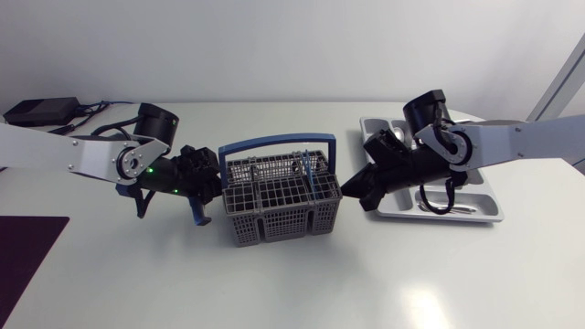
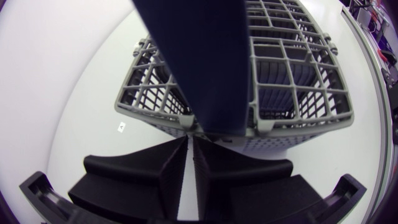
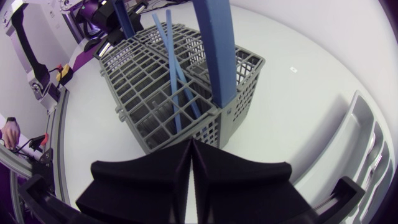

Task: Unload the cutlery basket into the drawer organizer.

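The grey cutlery basket (image 1: 279, 196) with a blue hoop handle (image 1: 274, 140) stands mid-table. Two thin blue sticks (image 1: 307, 170) lean in its right compartments, also seen from the right wrist as blue sticks (image 3: 177, 93). My left gripper (image 1: 208, 183) is shut with nothing between its fingers, its tips at the basket's left wall (image 2: 155, 121) below the handle's foot (image 2: 199, 68). My right gripper (image 1: 352, 190) is also shut and empty, its tips at the basket's right wall (image 3: 205, 134). The silver drawer organizer (image 1: 494, 206) lies to the right and holds metal cutlery (image 1: 446, 206).
A black box with cables (image 1: 37, 111) sits at the back left. A dark purple mat (image 1: 27, 247) lies at the front left. A short blue piece (image 1: 197, 214) shows under my left gripper; I cannot tell what it is. The organizer's rim (image 3: 364, 143) lies beside my right gripper.
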Motion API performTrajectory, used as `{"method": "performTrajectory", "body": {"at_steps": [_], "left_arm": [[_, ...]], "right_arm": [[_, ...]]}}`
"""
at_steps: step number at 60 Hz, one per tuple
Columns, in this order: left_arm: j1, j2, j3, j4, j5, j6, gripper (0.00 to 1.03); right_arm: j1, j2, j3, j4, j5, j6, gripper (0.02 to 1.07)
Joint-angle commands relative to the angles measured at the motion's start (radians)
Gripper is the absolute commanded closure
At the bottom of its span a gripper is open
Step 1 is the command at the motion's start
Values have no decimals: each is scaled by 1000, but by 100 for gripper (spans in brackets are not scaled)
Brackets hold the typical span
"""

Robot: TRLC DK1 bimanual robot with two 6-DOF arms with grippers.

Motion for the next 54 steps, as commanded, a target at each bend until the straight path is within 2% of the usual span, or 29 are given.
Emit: {"method": "performTrajectory", "body": {"at_steps": [1, 15, 43, 54], "left_arm": [[-15, 21, 51, 32, 26, -28, 86], [-21, 45, 88, 39, 13, -43, 86], [-15, 50, 80, 39, -2, -49, 86], [7, 34, 61, 37, -4, -45, 85]], "right_arm": [[32, -38, -40, -9, -28, -15, 98], [41, -73, -44, -20, -8, -6, 98], [64, 7, 28, -7, 38, 8, 98], [56, -53, -61, 82, 147, 5, 98]]}}
